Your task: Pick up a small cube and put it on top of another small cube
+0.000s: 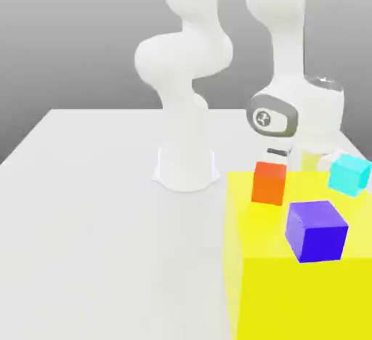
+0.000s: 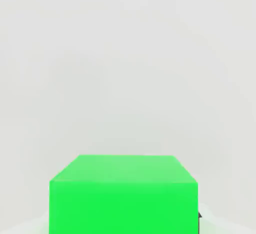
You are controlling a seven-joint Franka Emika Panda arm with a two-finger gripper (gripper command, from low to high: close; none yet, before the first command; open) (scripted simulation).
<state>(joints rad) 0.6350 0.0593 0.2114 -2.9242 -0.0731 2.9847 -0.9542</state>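
- While the jaws pinch the green cube, lift straight up.
- Gripper sits behind the yellow block, near the table right edge.
- Align squarely above the target cube before lowering.

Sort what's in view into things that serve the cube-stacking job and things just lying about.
For the job:
small green cube, close under the hand camera
small orange cube
small purple cube
small cyan cube

Just there:
large yellow block under the orange and purple cubes
white tabletop
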